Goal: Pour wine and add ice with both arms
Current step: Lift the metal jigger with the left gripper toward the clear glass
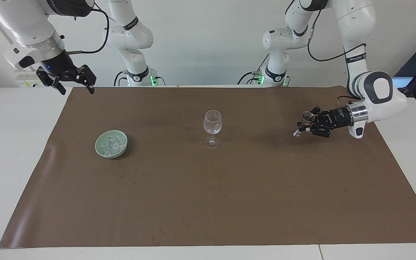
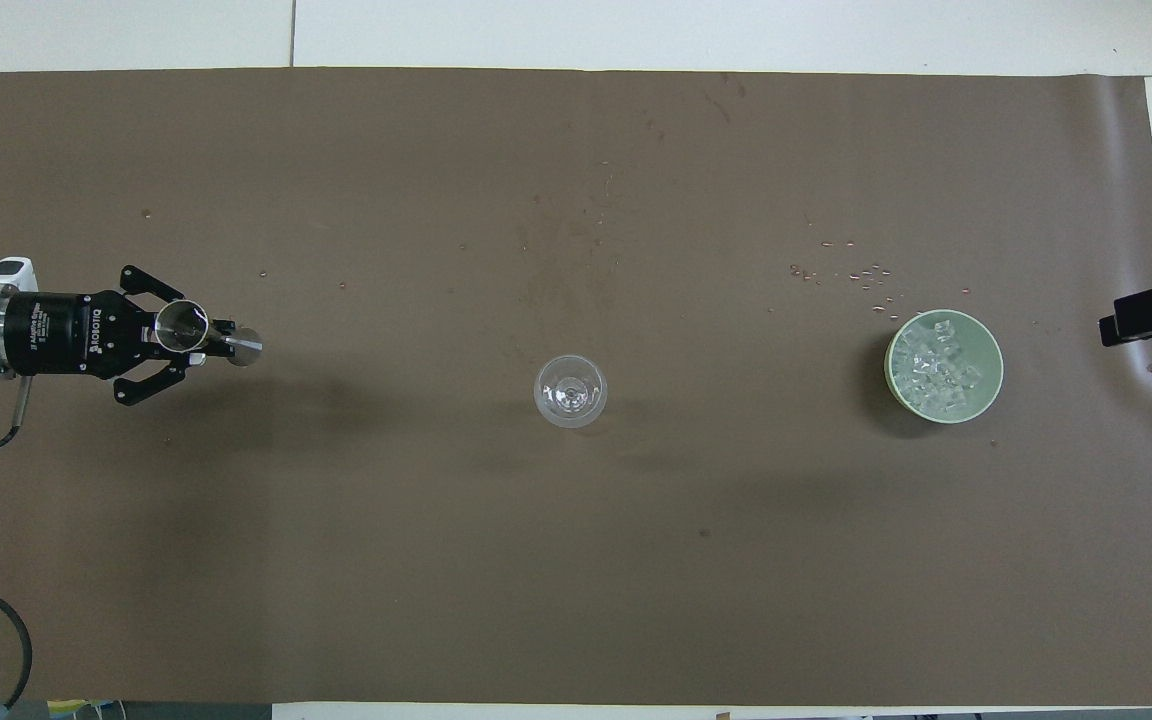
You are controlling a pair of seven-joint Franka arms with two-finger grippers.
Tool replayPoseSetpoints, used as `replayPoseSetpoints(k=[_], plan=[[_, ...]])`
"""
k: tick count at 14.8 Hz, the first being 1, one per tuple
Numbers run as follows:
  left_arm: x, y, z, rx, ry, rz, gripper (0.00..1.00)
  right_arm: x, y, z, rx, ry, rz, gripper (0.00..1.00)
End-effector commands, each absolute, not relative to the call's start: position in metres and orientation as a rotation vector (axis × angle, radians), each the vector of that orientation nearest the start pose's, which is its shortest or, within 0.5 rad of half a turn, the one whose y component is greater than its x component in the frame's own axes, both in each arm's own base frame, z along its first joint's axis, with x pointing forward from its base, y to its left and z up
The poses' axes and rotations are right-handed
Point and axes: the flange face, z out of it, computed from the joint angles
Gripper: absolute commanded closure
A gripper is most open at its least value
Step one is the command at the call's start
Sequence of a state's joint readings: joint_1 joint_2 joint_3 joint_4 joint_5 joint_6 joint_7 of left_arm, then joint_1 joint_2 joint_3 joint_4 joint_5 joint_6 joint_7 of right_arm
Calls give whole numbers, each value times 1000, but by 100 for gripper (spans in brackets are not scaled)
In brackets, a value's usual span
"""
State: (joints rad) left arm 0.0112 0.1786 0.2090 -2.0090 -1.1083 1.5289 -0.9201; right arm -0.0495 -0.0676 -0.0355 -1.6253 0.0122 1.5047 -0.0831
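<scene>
A clear stemmed wine glass [image 1: 212, 124] [image 2: 570, 391] stands upright and empty in the middle of the brown mat. The ice [image 1: 113, 144] [image 2: 941, 368] lies heaped in a pale green bowl [image 1: 111, 155] [image 2: 891, 365] toward the right arm's end. My left gripper [image 1: 303, 125] [image 2: 211, 342] hangs over the mat at the left arm's end, shut on a small metal jigger [image 1: 306, 116] [image 2: 181, 326] that tilts away from the glass. My right gripper [image 1: 77, 90] [image 2: 1151, 312] waits open and raised over the mat's right end. Wine is out of view.
The brown mat [image 1: 208, 198] covers most of the white table. Small droplets or crumbs [image 2: 856, 272] dot the mat just farther from the robots than the bowl. Black cables trail from both arms.
</scene>
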Motion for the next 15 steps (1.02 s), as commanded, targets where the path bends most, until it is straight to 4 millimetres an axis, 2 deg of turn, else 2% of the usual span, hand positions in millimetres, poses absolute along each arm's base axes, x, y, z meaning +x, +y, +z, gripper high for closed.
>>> replayPoseSetpoints(k=[1, 5, 8, 10, 12, 14, 15], plan=[[536, -18, 410, 1578, 1507, -1133, 100, 518, -46, 630, -3107, -11, 77, 0], [532, -67, 438, 1609, 1542, -1150, 100, 518, -46, 629, -3107, -11, 79, 0], [532, -120, 450, 1634, 1611, -1099, 100, 518, -46, 630, -3107, -9, 76, 0], [527, -147, 458, 1674, 1668, -1049, 100, 519, -45, 630, -3107, -14, 77, 0], [524, -173, 461, 1686, 1691, -1019, 100, 518, -46, 630, -3107, -11, 77, 0], [513, -204, 462, 1818, 1703, -954, 100, 518, -46, 630, -3107, -11, 76, 0], [510, -211, 463, 1850, 1710, -927, 100, 518, -46, 630, -3107, -11, 77, 0]])
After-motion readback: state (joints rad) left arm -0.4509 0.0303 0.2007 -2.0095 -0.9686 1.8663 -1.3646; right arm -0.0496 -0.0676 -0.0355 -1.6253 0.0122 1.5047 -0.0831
